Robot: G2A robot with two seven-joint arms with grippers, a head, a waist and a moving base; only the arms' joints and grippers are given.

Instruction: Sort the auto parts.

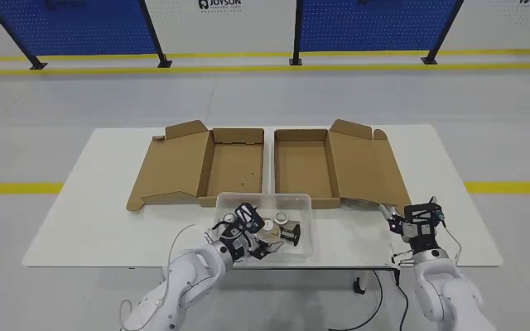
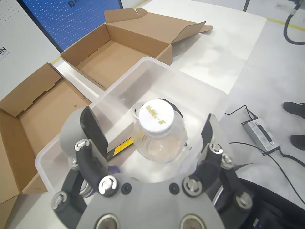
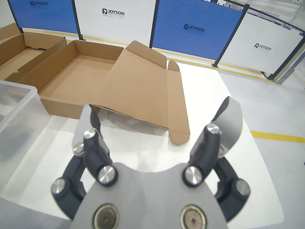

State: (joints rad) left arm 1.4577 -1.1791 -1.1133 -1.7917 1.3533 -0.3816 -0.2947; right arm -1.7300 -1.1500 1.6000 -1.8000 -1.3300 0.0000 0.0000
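- The bottle [image 2: 159, 141], clear with a white cap [image 2: 156, 117], sits in the bin [image 2: 190, 82], cap end up.
- Your left gripper [image 2: 149, 123] hangs over the bin's front part with its jaws spread wide. One finger [image 2: 91, 129] stands on each side of the bottle and you can see a gap on both sides, so it grasps nothing.
- Other parts lie in the bin with the bottle: a black part [image 2: 176, 109] just behind it, a white ring [image 2: 135, 111] beside the cap, and a dark bar with a yellow label [image 2: 120, 147] next to the left finger.
- From the top view you see the bin at the table's [image 1: 108, 207] front middle, its back rim touching or just short of the two boxes.
- The left box [image 1: 236, 161] and the right box [image 1: 302, 165] stand side by side behind the bin. Both are open, their lids folded flat outward.
- Your right gripper [image 3: 158, 108] is released too, jaws wide apart with nothing between them. It hovers over bare table near the front right edge, well apart from the bin and close to the corner of the right box's lid [image 3: 143, 91].
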